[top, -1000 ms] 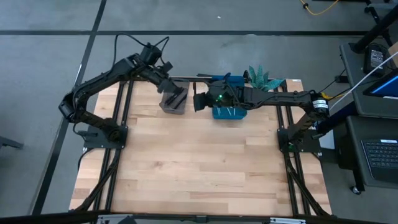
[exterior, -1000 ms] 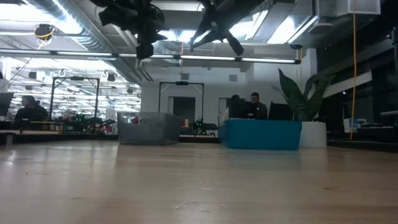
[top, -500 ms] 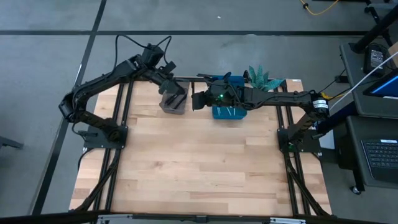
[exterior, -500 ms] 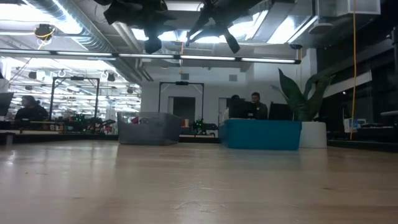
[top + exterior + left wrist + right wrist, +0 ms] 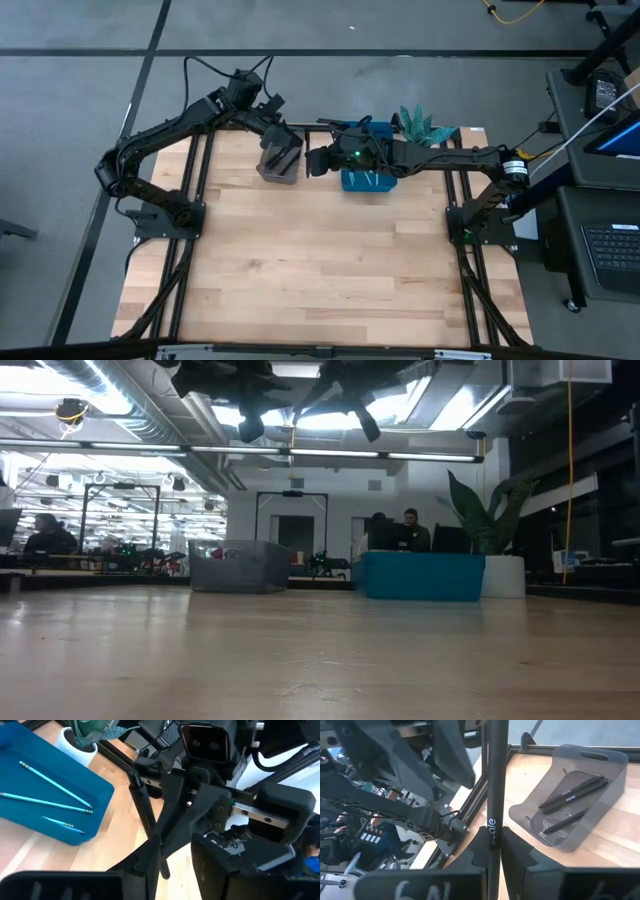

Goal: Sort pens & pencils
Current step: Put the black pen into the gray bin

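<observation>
Two bins at the table's far edge: grey translucent plastic tray [image 5: 279, 163] left, holding three black pens [image 5: 572, 795]; blue tray [image 5: 368, 181] right, three teal pencils [image 5: 52, 783] inside. Left gripper [image 5: 283, 128] over grey tray, fingers apart. Right gripper [image 5: 312, 160] between bins, clamped on slim black pen [image 5: 493, 795]. Potted green plant [image 5: 421, 127] beside blue tray.

Crowded at the back edge, open table in front

Just beside the right gripper [image 5: 318, 160] stand the grey tray [image 5: 281, 158] and the left gripper [image 5: 283, 131], with the blue tray [image 5: 368, 181] under its arm; the bare wooden table [image 5: 320, 260] nearer lies unobstructed.
</observation>
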Controlling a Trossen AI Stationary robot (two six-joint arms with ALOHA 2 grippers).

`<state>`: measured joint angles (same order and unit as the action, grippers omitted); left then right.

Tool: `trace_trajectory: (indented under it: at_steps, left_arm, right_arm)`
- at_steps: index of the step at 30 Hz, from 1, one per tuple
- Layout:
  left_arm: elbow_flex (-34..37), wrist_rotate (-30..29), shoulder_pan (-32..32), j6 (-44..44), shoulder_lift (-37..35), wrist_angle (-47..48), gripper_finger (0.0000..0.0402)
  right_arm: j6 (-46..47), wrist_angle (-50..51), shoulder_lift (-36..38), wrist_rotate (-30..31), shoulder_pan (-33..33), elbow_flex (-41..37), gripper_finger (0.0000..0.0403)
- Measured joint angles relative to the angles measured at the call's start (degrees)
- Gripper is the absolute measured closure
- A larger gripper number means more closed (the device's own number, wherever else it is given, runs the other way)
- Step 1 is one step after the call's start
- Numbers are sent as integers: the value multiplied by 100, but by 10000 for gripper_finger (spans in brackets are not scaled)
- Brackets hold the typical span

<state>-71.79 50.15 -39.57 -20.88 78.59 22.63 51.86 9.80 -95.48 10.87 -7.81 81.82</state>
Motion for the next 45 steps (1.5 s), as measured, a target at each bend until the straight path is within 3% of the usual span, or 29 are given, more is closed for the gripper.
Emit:
trace_trajectory:
  at_steps: [45]
  left_arm:
    - [-11,-528,259,-160,173,-411,299]
  right_arm:
    - [-92,-552,-11,-16,97,-4,375]
